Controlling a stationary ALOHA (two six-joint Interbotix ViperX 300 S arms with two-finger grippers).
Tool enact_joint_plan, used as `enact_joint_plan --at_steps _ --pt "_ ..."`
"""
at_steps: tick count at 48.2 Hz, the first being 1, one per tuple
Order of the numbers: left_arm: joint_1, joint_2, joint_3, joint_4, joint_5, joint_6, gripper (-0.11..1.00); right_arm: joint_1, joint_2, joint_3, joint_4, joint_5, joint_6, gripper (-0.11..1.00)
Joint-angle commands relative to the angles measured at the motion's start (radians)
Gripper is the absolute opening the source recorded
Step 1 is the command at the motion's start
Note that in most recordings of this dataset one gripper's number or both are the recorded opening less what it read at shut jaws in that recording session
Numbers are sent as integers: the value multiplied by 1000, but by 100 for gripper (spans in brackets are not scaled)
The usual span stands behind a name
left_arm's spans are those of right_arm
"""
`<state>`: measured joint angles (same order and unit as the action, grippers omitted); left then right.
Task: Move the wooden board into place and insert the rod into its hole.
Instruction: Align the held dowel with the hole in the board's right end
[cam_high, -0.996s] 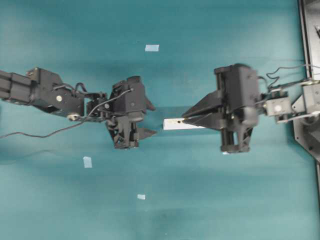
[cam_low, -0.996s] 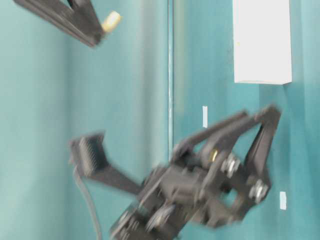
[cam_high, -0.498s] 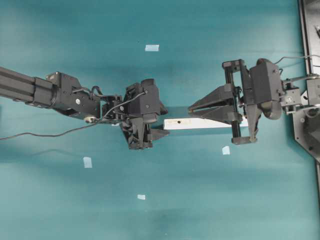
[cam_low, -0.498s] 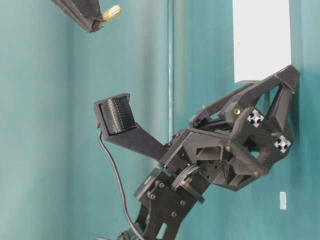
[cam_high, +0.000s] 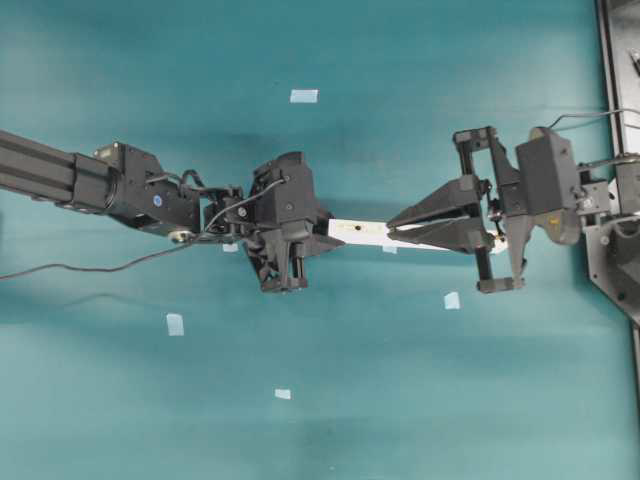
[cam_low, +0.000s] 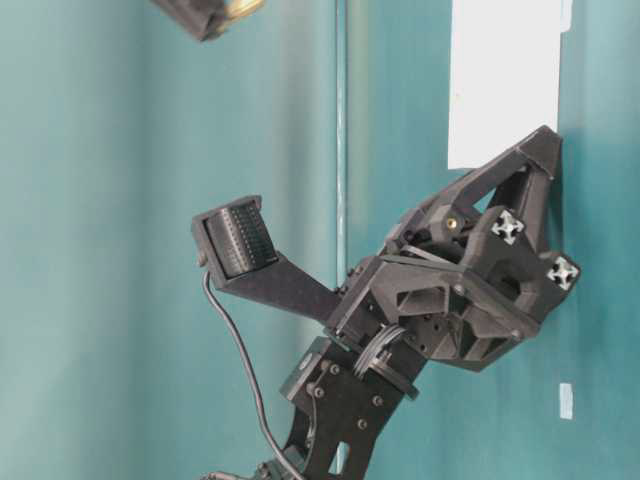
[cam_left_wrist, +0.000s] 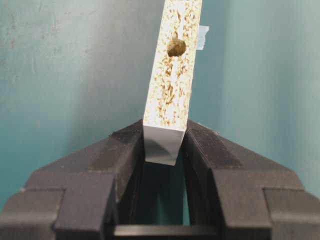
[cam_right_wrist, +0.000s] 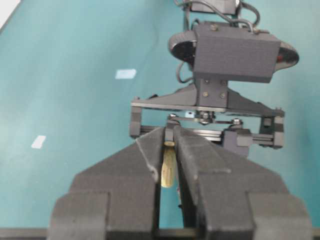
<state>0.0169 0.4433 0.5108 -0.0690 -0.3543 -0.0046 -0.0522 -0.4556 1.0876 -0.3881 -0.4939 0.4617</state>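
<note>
The wooden board (cam_high: 362, 232) is a narrow pale strip lying left to right between both arms. My left gripper (cam_high: 328, 238) is shut on its left end; in the left wrist view the board (cam_left_wrist: 172, 95) stands out from between the fingers (cam_left_wrist: 125, 150), and its dark hole (cam_left_wrist: 176, 47) faces up. My right gripper (cam_high: 392, 225) hovers over the board's middle, shut on the rod (cam_right_wrist: 168, 170), a short cream peg. From table level the board (cam_low: 500, 80) shows white above the left gripper (cam_low: 535, 160), and the rod (cam_low: 242, 7) is at the top edge.
Small pale-blue tape squares lie on the teal table (cam_high: 420, 400): one at the back (cam_high: 304, 96), one at the left (cam_high: 175, 324), one at the front (cam_high: 283, 394), one below the right gripper (cam_high: 452, 300). A black frame (cam_high: 612, 150) borders the right edge.
My left gripper has closed on the board's left end, and that end has shifted slightly up in the overhead view. The right gripper with the rod has drawn back a little to the right.
</note>
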Motion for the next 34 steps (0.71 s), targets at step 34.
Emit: enact_joint_plan --at_steps 34 --pt "-34 -3 0 2 -21 -3 23 -83 275 52 192 -489 -202 8"
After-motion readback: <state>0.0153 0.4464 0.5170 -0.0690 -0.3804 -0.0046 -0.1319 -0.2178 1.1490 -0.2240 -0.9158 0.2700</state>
